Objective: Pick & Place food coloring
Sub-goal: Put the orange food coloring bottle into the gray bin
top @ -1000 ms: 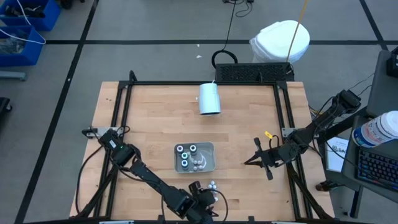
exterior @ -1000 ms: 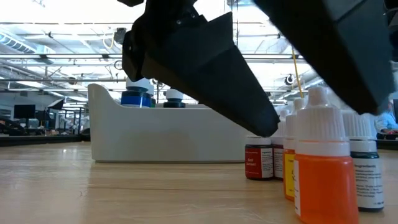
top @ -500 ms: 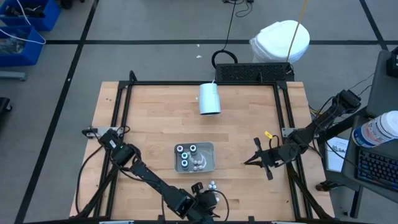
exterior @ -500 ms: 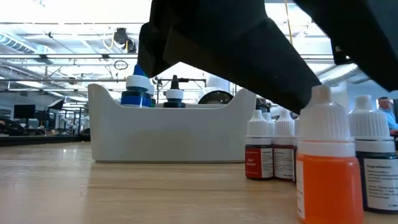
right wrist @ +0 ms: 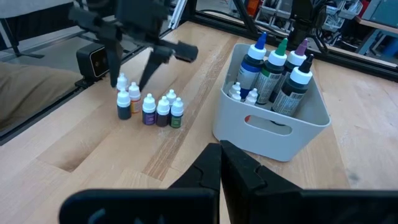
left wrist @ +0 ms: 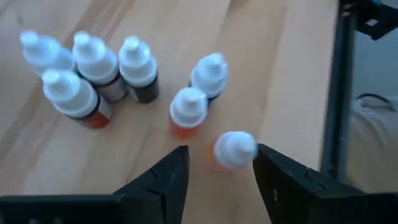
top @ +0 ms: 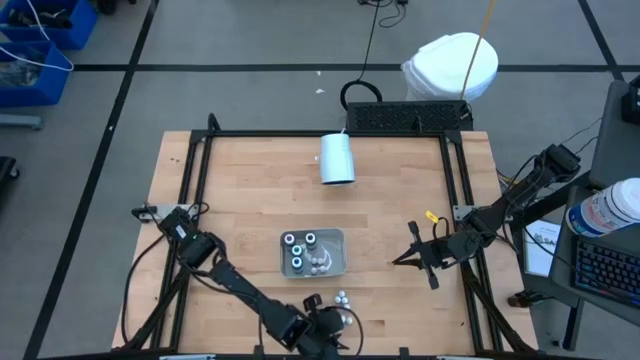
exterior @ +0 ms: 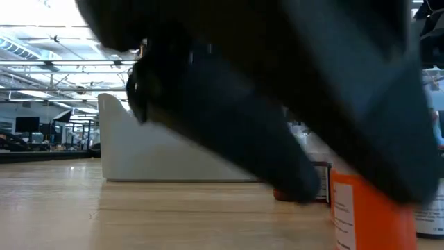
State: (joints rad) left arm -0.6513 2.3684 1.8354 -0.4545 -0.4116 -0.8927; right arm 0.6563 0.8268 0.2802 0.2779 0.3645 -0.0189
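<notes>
now an orange food coloring bottle (left wrist: 233, 151) stands between the left gripper's (left wrist: 219, 163) open jaws.

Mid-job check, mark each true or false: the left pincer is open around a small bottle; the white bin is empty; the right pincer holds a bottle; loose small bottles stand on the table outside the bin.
1. The left pincer is open, its fingers either side of a white-capped orange bottle. True.
2. The white bin is empty. False: it holds several bottles.
3. The right pincer holds a bottle. False: it is shut on nothing, away from the bin.
4. Loose small bottles stand on the table outside the bin. True.
</notes>
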